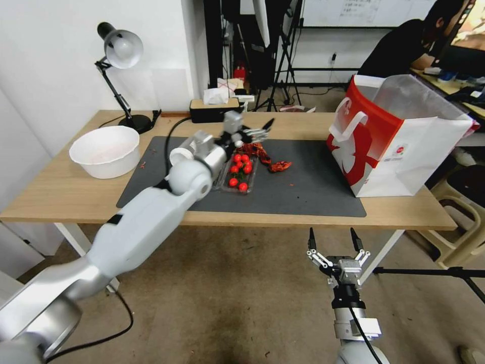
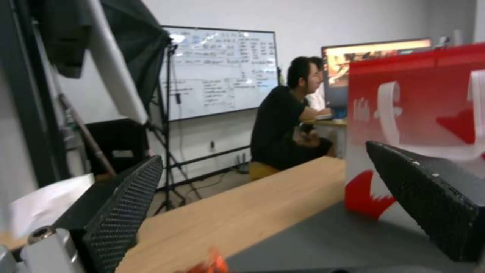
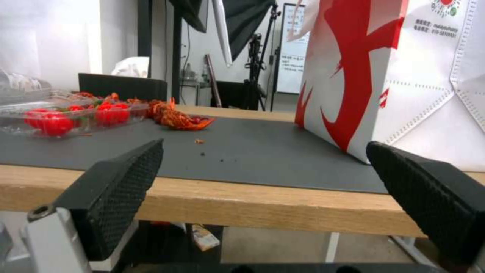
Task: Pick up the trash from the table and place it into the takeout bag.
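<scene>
Trash [image 1: 260, 154], red crumpled scraps beside a tomato tray [image 1: 240, 174], lies mid-desk [image 1: 65, 194]. Left hand [image 1: 257, 130] passes over it, fingers apart, drawing back empty towards the robot's near left side. Right hand [image 1: 335, 241] waits below, fingers apart. Takeout bag [image 1: 399, 151] stands well apart.

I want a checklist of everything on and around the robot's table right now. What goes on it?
Surface: light-wood table bearing a dark grey mat.
Job's things: red scraps and a clear tray of tomatoes mid-mat; white bowl on the robot's left; takeout bag upright on the right, mouth open.
Clutter: desk lamp, tissue box at the far edge.
Grippers: left gripper open above the scraps; right gripper open, below the table's near edge.
Cables: black cable crossing the mat by the left arm.
Surroundings: tripods, whiteboard, a seated person behind the bag.
</scene>
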Robot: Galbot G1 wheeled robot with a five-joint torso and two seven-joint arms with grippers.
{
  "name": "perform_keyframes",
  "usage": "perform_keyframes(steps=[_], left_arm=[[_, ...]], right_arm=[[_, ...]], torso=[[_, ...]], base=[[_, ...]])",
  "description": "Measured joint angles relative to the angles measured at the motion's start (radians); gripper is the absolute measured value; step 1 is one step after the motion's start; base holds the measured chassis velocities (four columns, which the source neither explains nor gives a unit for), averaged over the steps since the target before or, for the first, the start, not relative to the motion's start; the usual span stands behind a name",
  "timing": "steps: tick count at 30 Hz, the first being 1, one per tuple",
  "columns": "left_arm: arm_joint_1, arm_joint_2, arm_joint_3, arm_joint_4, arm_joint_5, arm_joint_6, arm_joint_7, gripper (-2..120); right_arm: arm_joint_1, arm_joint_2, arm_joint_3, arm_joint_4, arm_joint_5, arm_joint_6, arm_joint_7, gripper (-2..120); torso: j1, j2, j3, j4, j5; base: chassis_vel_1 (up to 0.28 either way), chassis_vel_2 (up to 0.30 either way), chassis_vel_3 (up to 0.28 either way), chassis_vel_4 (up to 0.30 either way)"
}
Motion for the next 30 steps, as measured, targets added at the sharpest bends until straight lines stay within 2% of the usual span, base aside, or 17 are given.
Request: perform_keyframes(steps=[1,3,5,7,9,10,12,14,16,21,30], left_arm=[[0.044,0.02,-0.025,-0.03,0.013,0.0,-0.005,100],[0.051,0.023,-0.029,-0.035,0.015,0.0,-0.005,100],[0.168,0.057,-0.11,-0.104,0.069,0.0,-0.008,100],[0.196,0.062,-0.134,-0.12,0.08,0.0,-0.009,100],[0.29,0.074,-0.214,-0.171,0.118,-0.005,-0.013,100],[0.29,0.074,-0.214,-0.171,0.118,-0.005,-0.013,100],[0.38,0.079,-0.283,-0.218,0.159,-0.011,-0.029,100],[0.416,0.079,-0.303,-0.235,0.171,-0.013,-0.039,100],[0.501,0.071,-0.345,-0.265,0.21,-0.023,-0.067,100],[0.653,0.04,-0.424,-0.295,0.276,-0.058,-0.083,100],[0.811,-0.011,-0.545,-0.318,0.345,-0.1,-0.121,100]], right_arm=[[0.001,-0.001,-0.001,0.0,0.0,0.0,0.0,100],[0.001,-0.001,-0.001,0.0,0.0,0.0,0.0,100],[0.002,-0.002,-0.001,0.005,0.0,-0.003,0.002,100],[0.002,-0.002,-0.001,0.005,0.0,-0.004,0.003,100],[0.002,-0.002,-0.001,0.009,0.0,-0.005,0.005,100],[0.002,-0.002,-0.001,0.009,0.0,-0.005,0.005,100],[0.001,0.0,-0.002,0.013,0.0,-0.008,0.007,100],[0.0,0.001,-0.002,0.014,0.0,-0.01,0.009,100],[0.001,0.002,-0.002,0.015,0.0,-0.016,0.014,100],[0.004,0.008,-0.003,0.016,0.0,-0.026,0.025,100],[0.007,0.014,-0.002,0.015,0.0,-0.031,0.033,100]], torso=[[0.0,0.0,0.0,0.0,0.0002],[0.0,0.0,0.0,-0.0001,0.0002],[0.0,0.0,0.0,0.0,0.0002],[0.0,0.0,0.0,0.0001,0.0003],[0.0,0.0,0.0,0.0,0.0003],[0.0,0.0,0.0,0.0,0.0003],[0.0,0.0,0.0,0.0001,0.0004],[0.0,0.0,0.0,0.0002,0.0003],[0.0,0.0,0.0,0.0,0.0006],[0.0,0.0,0.0,0.0,0.0004],[0.0,0.0,0.0,0.0,0.0006]], base=[[0.0,0.0,0.0,0.0],[0.0,0.0,0.0,0.0],[0.0,0.0,0.0,0.0],[0.0,0.0,0.0,0.0],[0.0,0.0,0.0,0.0],[0.0,0.0,0.0,0.0],[0.0,0.0,0.0,0.0],[0.0,0.0,0.0,0.0],[0.0,0.0,0.0,0.0],[0.0,0.0,0.0,0.0],[0.0,0.0,0.0,0.0]])
